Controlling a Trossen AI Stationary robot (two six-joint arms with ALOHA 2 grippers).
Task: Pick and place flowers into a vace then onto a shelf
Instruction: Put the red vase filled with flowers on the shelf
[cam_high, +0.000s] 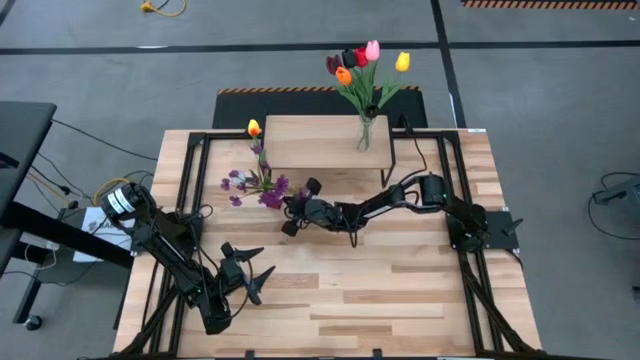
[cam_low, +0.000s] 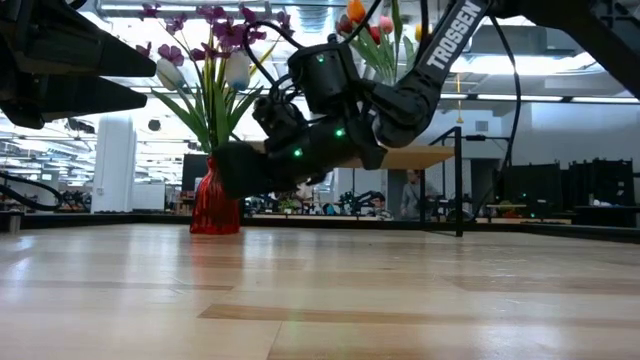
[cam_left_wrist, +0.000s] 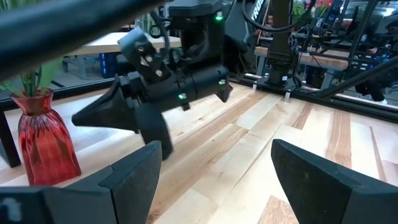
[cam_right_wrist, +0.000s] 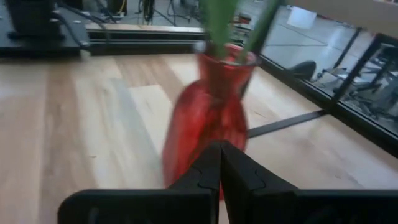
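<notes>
1. My left gripper (cam_high: 254, 272) hangs over the table (cam_high: 400, 300) near its front-left corner. Its fingers (cam_left_wrist: 134, 177) stand wide apart with nothing between them. It waits here, well apart from the vases.
2. My right arm reaches in from the table's right edge towards the middle. My right gripper (cam_right_wrist: 221, 152) hangs low over the boards there, pointing at the red vase. Its two fingers are pressed tight together, tip to tip, and they grip nothing.
3. The red vase (cam_right_wrist: 205, 118) stands upright on the table, straight ahead of those closed fingertips and very near them. I cannot tell whether the tips touch the glass. The vase is not on the shelf; it stands on the tabletop beside the shelf's front-left leg.
4. In the red vase are some of the flowers: purple sprigs (cam_high: 258, 185) and a yellow tulip (cam_high: 254, 127). Their green stems fan upward and outward from the vase's neck. From above, the blossoms spread over the shelf's front-left corner.
5. The shelf (cam_high: 310, 145) stands at the table's far edge, near the middle of it. Its light wooden top rests on thin black legs.
6. A clear glass vase (cam_high: 364, 135) stands upright on the shelf top, towards its right end. It holds the rest of the flowers, a bunch of tulips (cam_high: 362, 60) in red, pink, orange, yellow and dark maroon. Their heads lean out past the table's far edge.
</notes>
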